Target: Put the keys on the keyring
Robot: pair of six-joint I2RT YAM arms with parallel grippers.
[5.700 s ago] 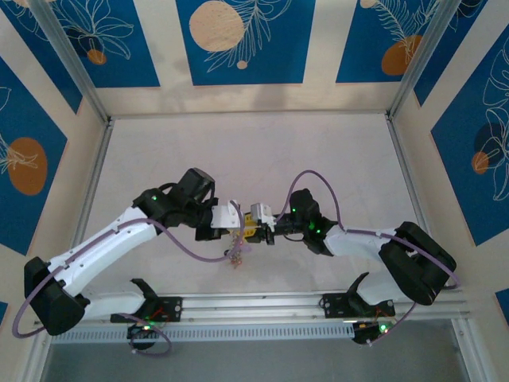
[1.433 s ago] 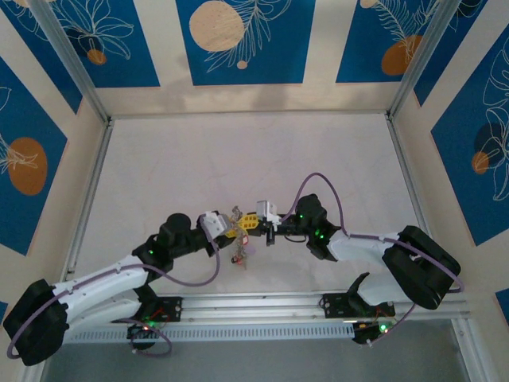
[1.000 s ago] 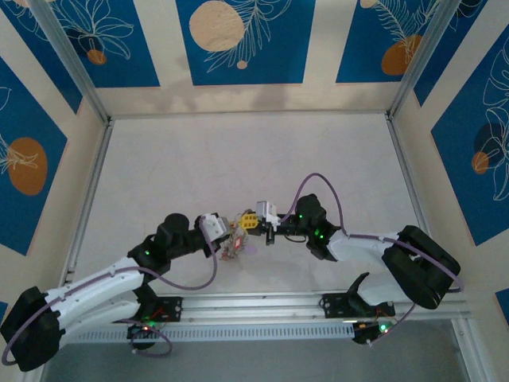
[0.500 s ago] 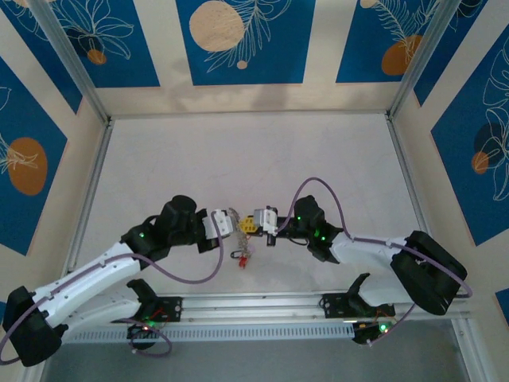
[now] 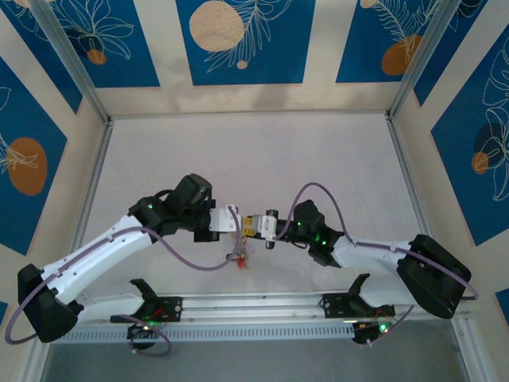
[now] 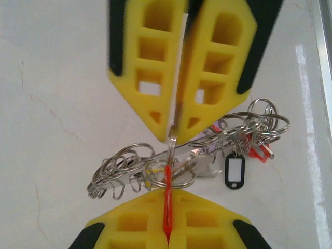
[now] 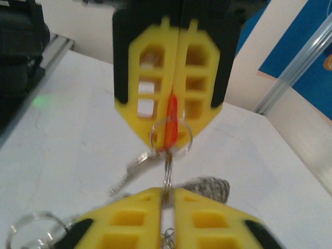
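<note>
My left gripper [image 5: 231,223] and right gripper [image 5: 255,225] meet tip to tip above the table. The left gripper [image 6: 168,191] is shut on a thin red tag [image 6: 167,207] that passes through a small split ring [image 7: 171,136]. The right gripper [image 7: 169,191] pinches a metal ring [image 6: 173,129] edge-on. The flat grey keyring [image 6: 207,148] lies across between them, fringed with wire rings, a black-framed tag [image 6: 234,170] and red tags [image 6: 258,150]. The keys [image 5: 239,255] dangle below both grippers; single keys are hard to tell apart.
An aluminium rail [image 5: 254,302] with both arm bases runs along the near edge. Metal frame posts [image 5: 91,171] and patterned blue walls [image 5: 245,40] bound the white table [image 5: 254,151] on the other three sides.
My left arm has swung up and to the right, bringing its gripper and the hanging bunch closer to the right gripper. The right gripper has turned a little.
</note>
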